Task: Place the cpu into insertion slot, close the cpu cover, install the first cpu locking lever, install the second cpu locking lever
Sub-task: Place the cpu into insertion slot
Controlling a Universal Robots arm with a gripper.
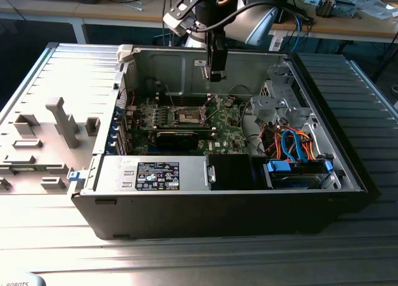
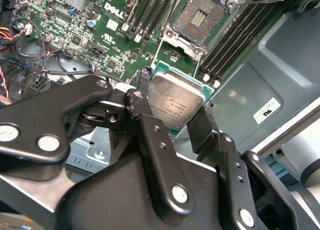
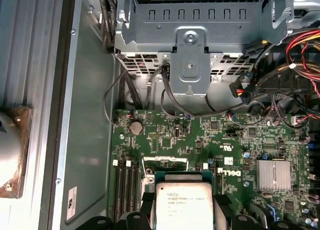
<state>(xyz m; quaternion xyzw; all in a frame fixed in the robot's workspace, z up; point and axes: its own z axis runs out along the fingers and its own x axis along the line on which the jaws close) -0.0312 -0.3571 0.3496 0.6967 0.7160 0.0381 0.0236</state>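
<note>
In the exterior view, the small square metal-rimmed insertion slot (image 1: 188, 116) lies on the flat green motherboard (image 1: 231, 129). The long black card (image 1: 177, 138) is at its 6 o'clock, the grey metal drive cage (image 1: 287, 115) at 3 o'clock. The black gripper (image 1: 216, 78) is above at 1 o'clock, with the small flat silver-grey cpu (image 2: 175, 102) between its fingers.

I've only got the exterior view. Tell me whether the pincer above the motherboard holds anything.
Observer: Yes. In the second wrist view the pincer is shut on the cpu, with its silver top facing the camera.
Operator: Report the state of the insertion slot.
Observer: In that same view the insertion slot has its pin field exposed and no chip in it. The cpu is held apart from it.
</note>
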